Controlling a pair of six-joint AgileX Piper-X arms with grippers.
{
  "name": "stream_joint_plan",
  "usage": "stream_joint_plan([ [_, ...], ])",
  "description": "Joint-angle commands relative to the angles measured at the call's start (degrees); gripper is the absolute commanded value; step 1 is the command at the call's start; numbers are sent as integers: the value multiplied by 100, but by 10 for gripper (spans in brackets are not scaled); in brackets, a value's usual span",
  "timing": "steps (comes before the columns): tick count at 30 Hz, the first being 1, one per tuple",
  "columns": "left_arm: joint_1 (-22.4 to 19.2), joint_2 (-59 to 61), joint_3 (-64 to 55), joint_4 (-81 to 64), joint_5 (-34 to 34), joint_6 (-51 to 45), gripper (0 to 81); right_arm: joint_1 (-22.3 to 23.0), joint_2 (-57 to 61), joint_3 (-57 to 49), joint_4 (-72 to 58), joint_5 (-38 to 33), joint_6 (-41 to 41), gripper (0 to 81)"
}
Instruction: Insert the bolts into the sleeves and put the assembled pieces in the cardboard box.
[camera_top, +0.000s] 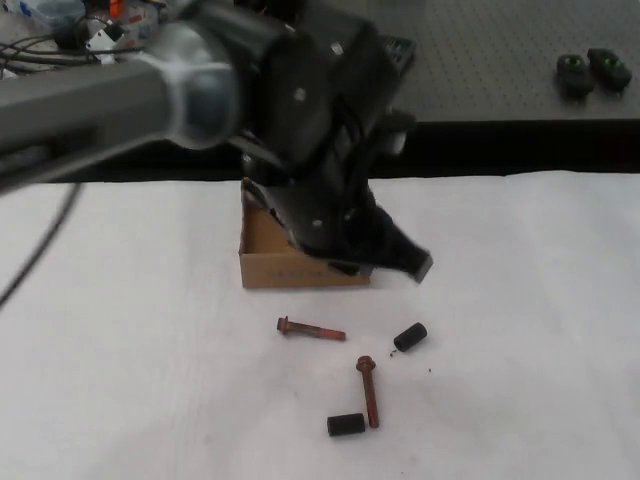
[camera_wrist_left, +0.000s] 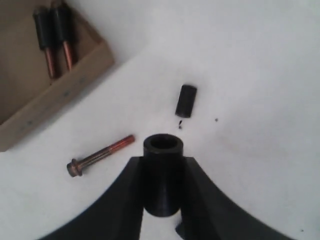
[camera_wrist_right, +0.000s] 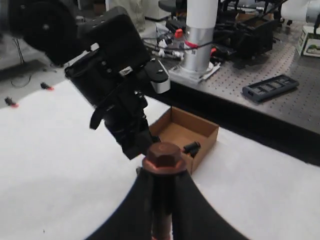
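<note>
Held sleeve: a black sleeve (camera_wrist_left: 163, 187) stands upright between the fingers of the left gripper (camera_wrist_left: 163, 162), open end up, above the white cloth.
Left gripper: its jaws are clamped on the sleeve from both sides; its arm (camera_top: 310, 130) hangs over the cardboard box.
Held bolt: a copper-coloured bolt (camera_wrist_right: 164, 158) sits with its hex head up in the right gripper (camera_wrist_right: 164, 175).
Right gripper: its jaws are closed on the shank just under the head.
Cardboard box: the box (camera_top: 262, 268) sits open on the cloth at the far middle, partly hidden behind the left arm.
Assembled pieces: two bolts in sleeves (camera_wrist_left: 55, 37) lie side by side on the box floor, close to one wall.
Loose bolts: one bolt (camera_top: 311, 329) lies crosswise just near of the box, head to the left; a second bolt (camera_top: 369, 390) lies to its near right, head at the far end.
Loose sleeves: one sleeve (camera_top: 410, 337) lies right of the first bolt; another sleeve (camera_top: 346, 424) lies just beside the near end of the second bolt, on its left.
Cloth: a white cloth (camera_top: 130, 380) covers the near part of the bench.
Far bench: a perforated metal top (camera_top: 500, 60) lies beyond the cloth, with two dark green objects (camera_top: 593, 71) at the far right.
</note>
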Motion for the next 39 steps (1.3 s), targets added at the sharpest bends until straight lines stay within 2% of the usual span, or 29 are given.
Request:
stream_joint_plan([
  [1,17,-770,876,-767,477,-187,6,-45,69,278,-891,-347,396,20],
  [10,17,-3346,4126,-3715,1528,-610,6,-28,1222,623,-2620,-1875,784,20],
  [13,17,-4149,4977,-4538,2012,-608,6,7,1864,623,-3440,-2798,1219,20],
  [15,17,-4618,5479,-4949,2125,-571,6,160,2256,623,-4123,-3064,1506,20],
  [21,17,-5239,6448,-6182,2745,-254,6,1204,3136,623,-5617,-3007,1723,20],
  [24,17,-5242,6626,-6716,2838,-254,6,1726,3489,623,-5766,-2705,1760,20],
  [27,17,-5242,6662,-6973,2858,-254,6,2050,3719,623,-5943,-2536,1760,20],
  [30,17,-5242,6662,-7075,2858,-254,6,2172,3841,623,-6073,-2515,1747,20],
  [39,17,-5242,6662,-7309,3041,-254,6,2148,3885,623,-6084,-2515,1723,20],
])
